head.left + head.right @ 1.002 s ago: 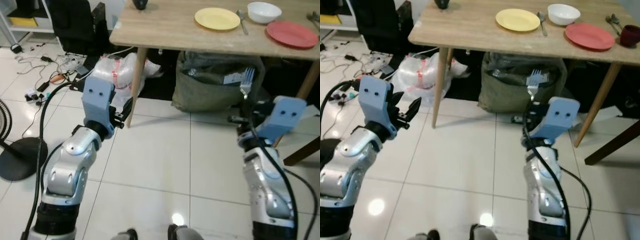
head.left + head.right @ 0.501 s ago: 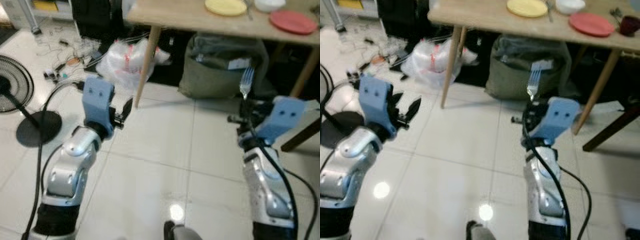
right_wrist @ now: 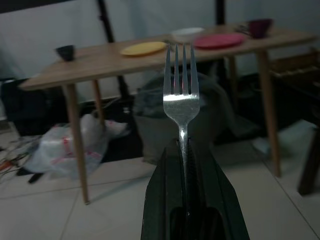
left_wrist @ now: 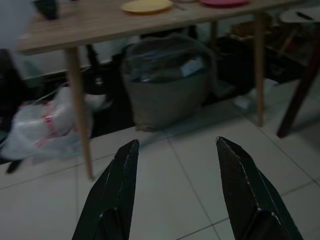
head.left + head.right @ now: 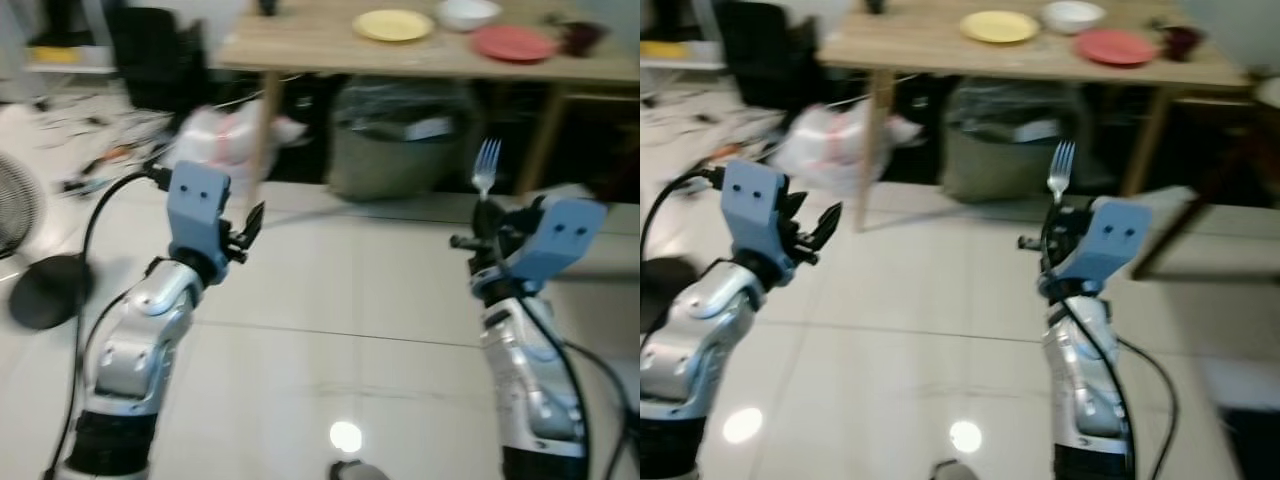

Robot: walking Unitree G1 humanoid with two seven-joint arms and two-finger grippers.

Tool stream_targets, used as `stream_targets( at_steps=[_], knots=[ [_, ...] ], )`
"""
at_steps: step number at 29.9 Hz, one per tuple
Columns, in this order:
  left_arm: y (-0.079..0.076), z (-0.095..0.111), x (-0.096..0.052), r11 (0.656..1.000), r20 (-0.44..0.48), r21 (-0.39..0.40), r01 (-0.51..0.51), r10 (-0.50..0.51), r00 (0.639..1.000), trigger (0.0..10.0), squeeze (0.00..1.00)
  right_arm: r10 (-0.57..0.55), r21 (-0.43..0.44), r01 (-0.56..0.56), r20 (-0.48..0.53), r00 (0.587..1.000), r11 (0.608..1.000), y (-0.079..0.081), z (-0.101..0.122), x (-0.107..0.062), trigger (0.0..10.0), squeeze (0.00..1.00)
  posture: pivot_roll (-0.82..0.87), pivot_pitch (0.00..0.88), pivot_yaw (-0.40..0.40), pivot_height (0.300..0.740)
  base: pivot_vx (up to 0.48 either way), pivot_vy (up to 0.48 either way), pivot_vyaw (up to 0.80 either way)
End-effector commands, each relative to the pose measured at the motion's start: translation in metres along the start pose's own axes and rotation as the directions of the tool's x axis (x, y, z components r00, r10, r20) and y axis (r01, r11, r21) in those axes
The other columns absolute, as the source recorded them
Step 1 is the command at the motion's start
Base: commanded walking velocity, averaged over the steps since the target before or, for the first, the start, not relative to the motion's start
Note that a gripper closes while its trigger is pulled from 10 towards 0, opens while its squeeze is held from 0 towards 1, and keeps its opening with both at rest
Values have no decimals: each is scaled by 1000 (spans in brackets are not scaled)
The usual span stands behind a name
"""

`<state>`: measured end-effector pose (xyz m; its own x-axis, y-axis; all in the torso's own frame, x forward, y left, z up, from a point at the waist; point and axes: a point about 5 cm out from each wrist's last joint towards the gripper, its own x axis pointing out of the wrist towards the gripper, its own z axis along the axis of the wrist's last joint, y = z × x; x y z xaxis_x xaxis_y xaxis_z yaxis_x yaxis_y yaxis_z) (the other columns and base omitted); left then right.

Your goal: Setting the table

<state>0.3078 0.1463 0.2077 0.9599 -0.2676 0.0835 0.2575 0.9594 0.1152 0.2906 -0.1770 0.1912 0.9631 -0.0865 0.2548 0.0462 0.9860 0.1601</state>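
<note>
Since the earlier frame the view has swung, so the table [image 5: 300, 45] is now seen farther off. A fork [image 5: 485, 168] is held upright, tines up, in the closed right gripper [image 5: 484, 215]. The left gripper [image 5: 248, 228] is spread wide, holding nothing.

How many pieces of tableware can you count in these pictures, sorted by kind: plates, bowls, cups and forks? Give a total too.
Plates: 2, a yellow plate and a red plate
Bowls: 1, a white bowl
Cups: 2, a maroon cup and a dark cup
Forks: 2, the fork held upright in the right gripper and one on the table by the red plate
Total: 7
</note>
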Motion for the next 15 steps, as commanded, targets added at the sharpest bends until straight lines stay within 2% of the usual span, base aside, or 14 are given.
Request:
stream_targets(
  at_steps=[1,10,15],
  knots=[
    [0,-3,0,1000,-11,-12,2,-2,1000,10000,27,-7,1,7,-10,1000,1000,-2,-2,-1,10000,0,-67,47,82,740,0,0,-800],
    [-2,-1,0,1000,-4,-25,19,-19,1000,10000,0,-14,4,14,-11,1000,1000,-3,-2,-1,10000,0,-67,49,87,740,0,0,-800],
    [-2,1,1,1000,5,1,18,-18,1000,10000,0,-20,6,20,-12,1000,1000,-4,-3,-2,10000,0,-67,52,91,740,0,0,-800]
  ],
)
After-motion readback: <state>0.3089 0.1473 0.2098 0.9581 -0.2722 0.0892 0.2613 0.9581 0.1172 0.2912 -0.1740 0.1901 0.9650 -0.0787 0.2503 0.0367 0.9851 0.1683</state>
